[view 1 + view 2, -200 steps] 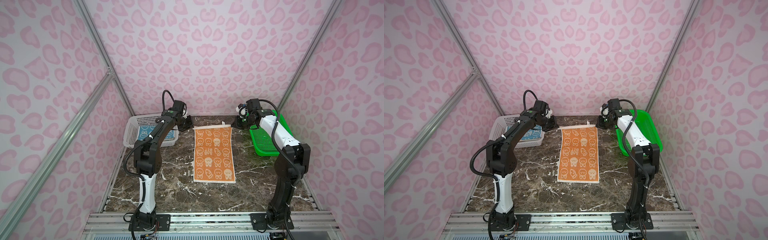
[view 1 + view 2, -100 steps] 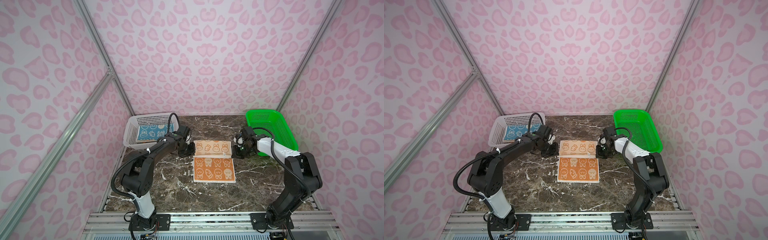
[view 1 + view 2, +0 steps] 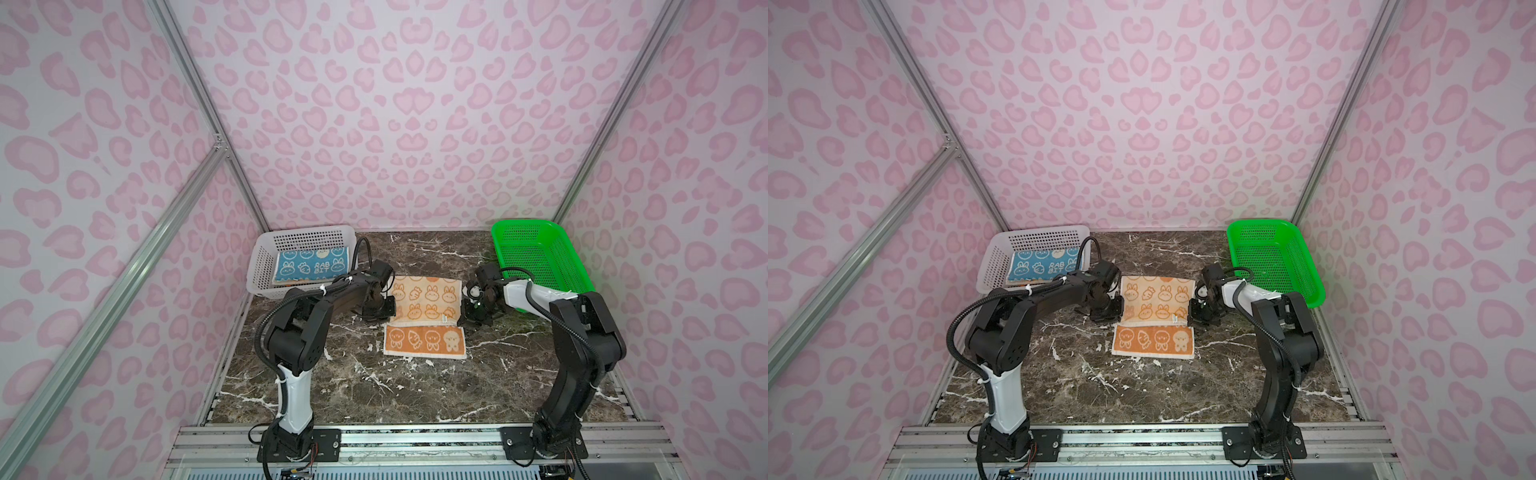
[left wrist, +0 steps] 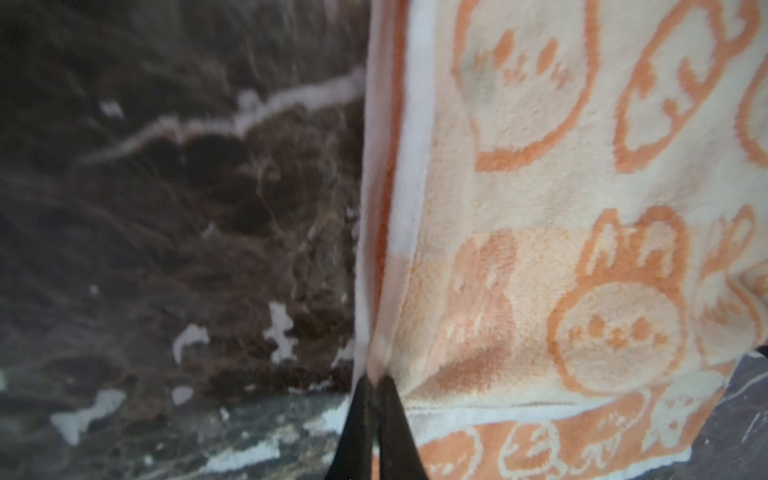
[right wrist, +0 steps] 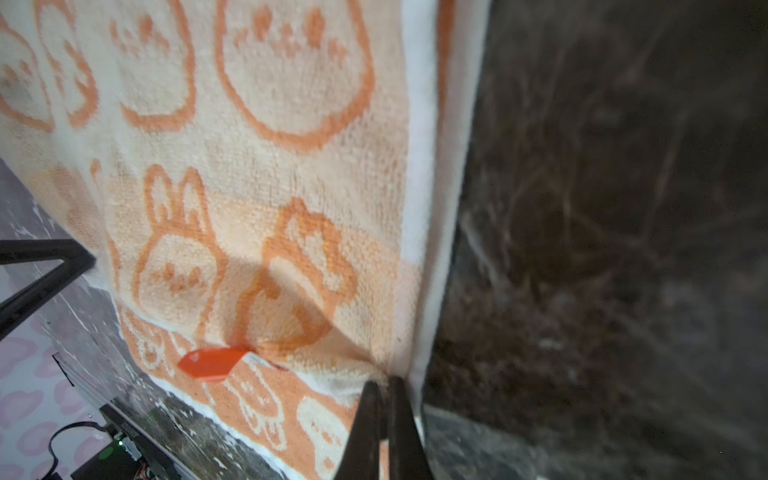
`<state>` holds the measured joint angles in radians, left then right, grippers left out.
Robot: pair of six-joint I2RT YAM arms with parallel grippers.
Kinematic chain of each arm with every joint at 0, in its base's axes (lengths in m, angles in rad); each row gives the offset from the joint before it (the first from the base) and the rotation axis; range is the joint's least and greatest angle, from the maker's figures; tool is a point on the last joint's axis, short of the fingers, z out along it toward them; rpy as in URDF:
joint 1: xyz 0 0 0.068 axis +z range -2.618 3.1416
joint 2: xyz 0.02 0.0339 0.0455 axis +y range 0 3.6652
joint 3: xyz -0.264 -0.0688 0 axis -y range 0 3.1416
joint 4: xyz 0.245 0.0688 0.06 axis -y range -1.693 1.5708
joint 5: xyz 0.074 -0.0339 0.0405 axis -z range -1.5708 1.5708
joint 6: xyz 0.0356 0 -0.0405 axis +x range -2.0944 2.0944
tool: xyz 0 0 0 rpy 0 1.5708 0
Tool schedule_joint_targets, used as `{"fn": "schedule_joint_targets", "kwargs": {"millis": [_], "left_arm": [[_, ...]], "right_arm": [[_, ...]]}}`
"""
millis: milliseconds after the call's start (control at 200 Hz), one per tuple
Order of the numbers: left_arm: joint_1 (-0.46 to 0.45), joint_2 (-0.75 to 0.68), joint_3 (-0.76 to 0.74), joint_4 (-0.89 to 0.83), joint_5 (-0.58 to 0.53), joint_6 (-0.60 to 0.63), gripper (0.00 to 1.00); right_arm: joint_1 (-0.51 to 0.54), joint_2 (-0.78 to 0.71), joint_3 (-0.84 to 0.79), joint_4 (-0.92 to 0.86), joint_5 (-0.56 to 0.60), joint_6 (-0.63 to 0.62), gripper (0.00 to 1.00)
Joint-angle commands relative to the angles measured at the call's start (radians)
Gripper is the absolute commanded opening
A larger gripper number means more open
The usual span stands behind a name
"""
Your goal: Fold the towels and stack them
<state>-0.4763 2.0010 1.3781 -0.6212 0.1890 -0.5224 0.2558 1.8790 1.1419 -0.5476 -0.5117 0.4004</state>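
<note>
the left claw (image 4: 374, 380) and right claw (image 5: 384, 382) stay clamped on corners of the orange towel (image 3: 424, 343); its pale flap now covers more than before, leaving one orange row bare.

Count: 1 white basket (image 3: 259, 266), 1 green basket (image 3: 524, 225), 1 orange towel (image 3: 426, 300), 1 teal towel (image 3: 303, 266) vis., 2 arms (image 3: 299, 332) (image 3: 582, 332).

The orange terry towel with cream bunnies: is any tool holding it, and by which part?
Both hold the orange terry towel: the left tool pinches one corner of its folded-over edge, the right tool the other corner.
</note>
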Motion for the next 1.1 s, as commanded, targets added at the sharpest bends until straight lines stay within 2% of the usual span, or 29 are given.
{"fn": "schedule_joint_targets", "kwargs": {"millis": [0, 270, 455, 620, 705, 905, 1095], "left_arm": [[0.043, 0.054, 0.113, -0.049, -0.029, 0.031, 0.02], [0.097, 0.063, 0.311, -0.146, -0.034, 0.069, 0.02], [0.099, 0.022, 0.3, -0.157, -0.034, 0.076, 0.02], [0.098, -0.043, 0.236, -0.142, -0.03, 0.066, 0.02], [0.098, -0.088, 0.184, -0.121, -0.019, 0.054, 0.02], [0.08, -0.171, -0.006, -0.047, 0.021, 0.024, 0.02], [0.042, -0.191, -0.204, 0.043, 0.04, -0.014, 0.02]], "right_arm": [[-0.017, 0.066, 0.087, -0.016, 0.049, 0.007, 0.0], [-0.025, 0.094, 0.379, -0.179, 0.061, -0.025, 0.0], [-0.022, 0.051, 0.41, -0.221, 0.061, -0.032, 0.0], [-0.007, -0.014, 0.352, -0.222, 0.076, -0.035, 0.0], [0.003, -0.056, 0.265, -0.209, 0.085, -0.034, 0.0], [0.04, -0.123, 0.098, -0.153, 0.103, -0.016, 0.0], [0.071, -0.112, -0.076, -0.039, 0.105, 0.02, 0.0]]}}
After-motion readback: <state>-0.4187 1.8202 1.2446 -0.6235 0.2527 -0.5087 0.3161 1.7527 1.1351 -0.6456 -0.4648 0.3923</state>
